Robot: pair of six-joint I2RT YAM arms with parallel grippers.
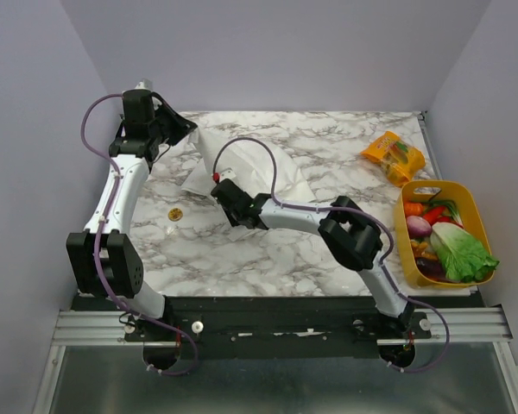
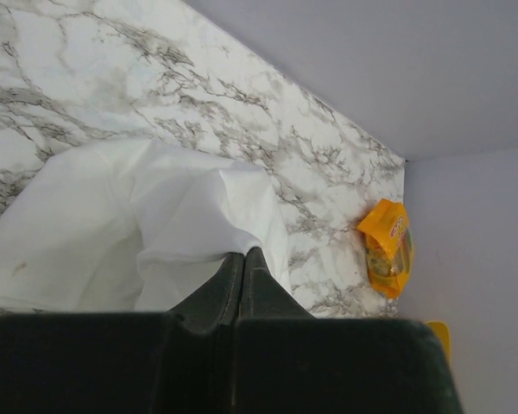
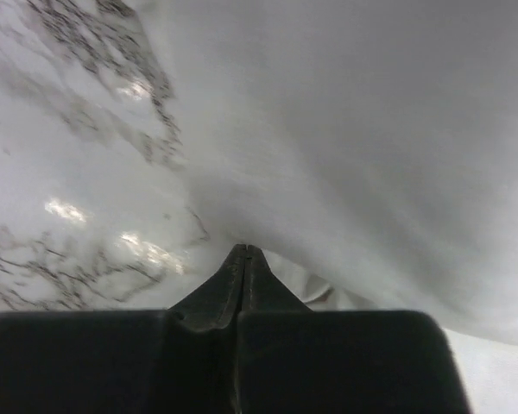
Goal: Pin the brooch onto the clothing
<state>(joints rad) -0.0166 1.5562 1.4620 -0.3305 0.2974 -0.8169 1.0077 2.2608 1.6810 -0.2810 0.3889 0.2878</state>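
The white T-shirt (image 1: 257, 164) lies crumpled at the back left of the marble table, and its flower emblem is hidden. The tiny gold brooch (image 1: 175, 213) lies alone on the table, left of the shirt and in neither gripper. My left gripper (image 1: 188, 129) is shut on the shirt's far left edge; in the left wrist view the fabric (image 2: 112, 224) meets the closed tips (image 2: 243, 253). My right gripper (image 1: 217, 191) is shut on the shirt's near edge; the cloth (image 3: 371, 129) drapes over the closed tips (image 3: 244, 248).
An orange snack packet (image 1: 394, 157) lies at the back right and also shows in the left wrist view (image 2: 387, 247). A yellow basket (image 1: 440, 184) of toy vegetables stands at the right edge. Grey walls enclose the table on three sides.
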